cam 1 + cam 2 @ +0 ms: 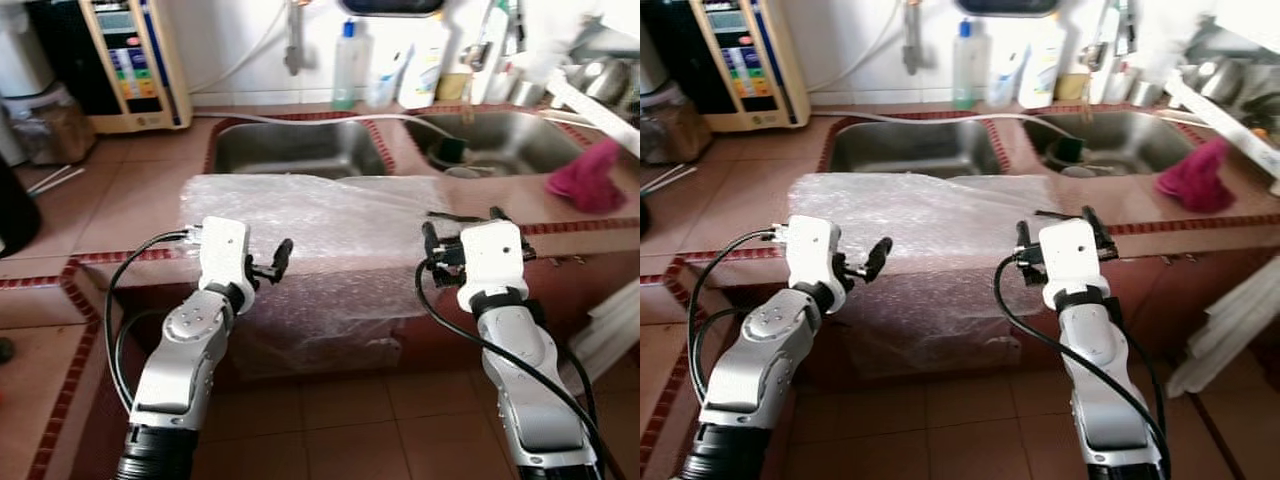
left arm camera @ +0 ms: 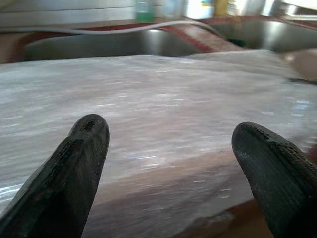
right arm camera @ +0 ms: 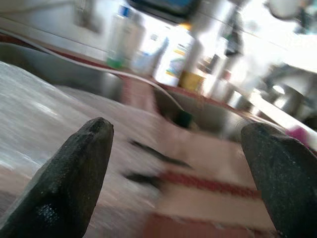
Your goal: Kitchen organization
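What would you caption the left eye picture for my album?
Both open claws, left and right, poised at the bubble wrap draped over the counter edge before the sink.

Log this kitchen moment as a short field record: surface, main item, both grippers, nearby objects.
surface: tiled counter with double sink
main item: bubble wrap sheet draped over the counter's front edge
left gripper: open, at the sheet's left side
right gripper: open, at the sheet's right edge
nearby: pink cloth on the counter at right; bottles behind the sink
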`<state>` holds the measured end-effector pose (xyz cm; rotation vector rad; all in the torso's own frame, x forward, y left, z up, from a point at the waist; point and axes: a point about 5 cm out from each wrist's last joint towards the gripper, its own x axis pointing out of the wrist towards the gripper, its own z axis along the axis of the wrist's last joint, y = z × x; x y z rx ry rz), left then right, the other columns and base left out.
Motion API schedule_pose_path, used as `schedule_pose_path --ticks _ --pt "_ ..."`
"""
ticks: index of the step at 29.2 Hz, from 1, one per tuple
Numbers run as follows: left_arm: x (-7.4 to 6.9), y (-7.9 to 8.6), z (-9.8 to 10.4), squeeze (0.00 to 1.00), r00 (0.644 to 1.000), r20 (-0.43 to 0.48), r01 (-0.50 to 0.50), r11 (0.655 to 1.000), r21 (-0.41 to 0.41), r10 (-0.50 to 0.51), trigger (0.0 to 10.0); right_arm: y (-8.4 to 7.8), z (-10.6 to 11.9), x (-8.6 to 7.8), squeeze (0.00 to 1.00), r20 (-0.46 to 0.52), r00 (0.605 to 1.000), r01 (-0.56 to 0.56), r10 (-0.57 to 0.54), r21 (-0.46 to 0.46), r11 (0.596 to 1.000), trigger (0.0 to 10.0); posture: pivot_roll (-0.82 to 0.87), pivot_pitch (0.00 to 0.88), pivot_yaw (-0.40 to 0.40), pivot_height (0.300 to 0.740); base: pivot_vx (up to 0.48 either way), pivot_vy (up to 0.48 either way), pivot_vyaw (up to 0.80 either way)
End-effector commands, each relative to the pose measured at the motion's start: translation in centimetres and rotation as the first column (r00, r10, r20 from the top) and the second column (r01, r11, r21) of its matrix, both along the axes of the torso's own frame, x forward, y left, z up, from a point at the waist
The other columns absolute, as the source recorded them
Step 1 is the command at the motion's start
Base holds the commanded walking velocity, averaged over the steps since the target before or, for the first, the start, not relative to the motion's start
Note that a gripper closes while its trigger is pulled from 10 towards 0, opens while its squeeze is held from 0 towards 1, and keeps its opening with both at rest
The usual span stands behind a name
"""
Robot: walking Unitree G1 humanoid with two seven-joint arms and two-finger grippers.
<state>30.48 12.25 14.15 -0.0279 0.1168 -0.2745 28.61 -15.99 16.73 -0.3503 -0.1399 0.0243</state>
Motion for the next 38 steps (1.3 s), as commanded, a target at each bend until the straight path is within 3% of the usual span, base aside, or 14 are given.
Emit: schedule_pose_path --ticks 1,38 --pt "0.0 -0.9 0.2 0.00 1.000 0.009 0.029 1.000 0.003 -0.029 10.0 -0.5 -0.1 0.0 0.00 -0.006 1.000 0.012 -0.012 -0.003 1.000 10.0 -0.04 0.000 0.042 0.740 0.000 -0.398 -0.58" --pt "1.4 -0.9 -1.7 0.00 0.999 -0.037 -0.026 1.000 -0.013 0.025 10.0 -0.2 -0.5 0.0 0.00 -0.025 1.000 -0.009 0.009 -0.002 1.000 10.0 -0.06 0.000 0.043 0.740 0.000 -0.380 -0.04"
